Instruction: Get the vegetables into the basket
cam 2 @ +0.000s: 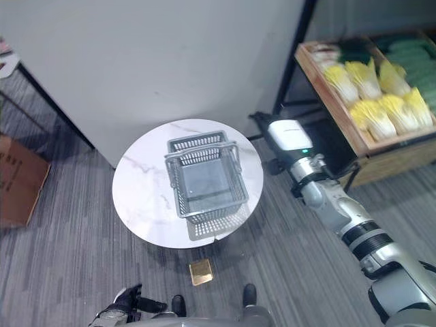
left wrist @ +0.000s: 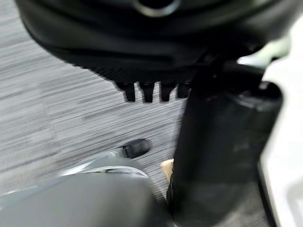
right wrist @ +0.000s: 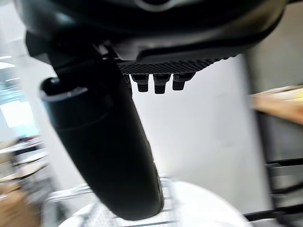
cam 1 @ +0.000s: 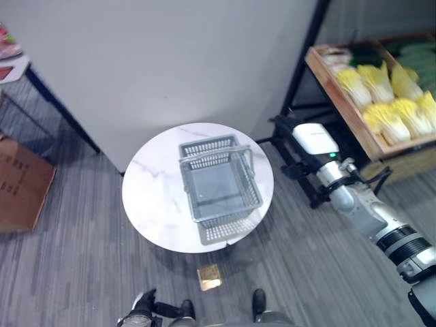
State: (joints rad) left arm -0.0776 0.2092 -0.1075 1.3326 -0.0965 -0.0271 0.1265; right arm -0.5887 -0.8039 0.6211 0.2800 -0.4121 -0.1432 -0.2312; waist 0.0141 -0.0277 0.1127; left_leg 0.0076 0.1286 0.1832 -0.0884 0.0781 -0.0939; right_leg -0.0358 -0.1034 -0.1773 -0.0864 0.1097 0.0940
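Grey striped carpet floor, pale wall panel behind. At centre, stood a round white marble-patterned surface, carrying a grey open-mesh shopping basket with its handle up. Held nothing inside as yet.

Off to the robot's right, well apart from the basket, lay a slanted wooden crate on a black shelf frame, stocked with pale yellow leafy cabbages and darker green vegetables further back.

Stretched out between surface and crate: the right hand, short of the cabbages and touching none. Fingers looked straight and apart from the thumb, clamped on nothing. Hung just above table height, idle: the left hand, fingers relaxed and loose.

Judged to be the opening step, the reach for the basket. Called next for carrying the right hand over to the basket's rim, then closing round it.
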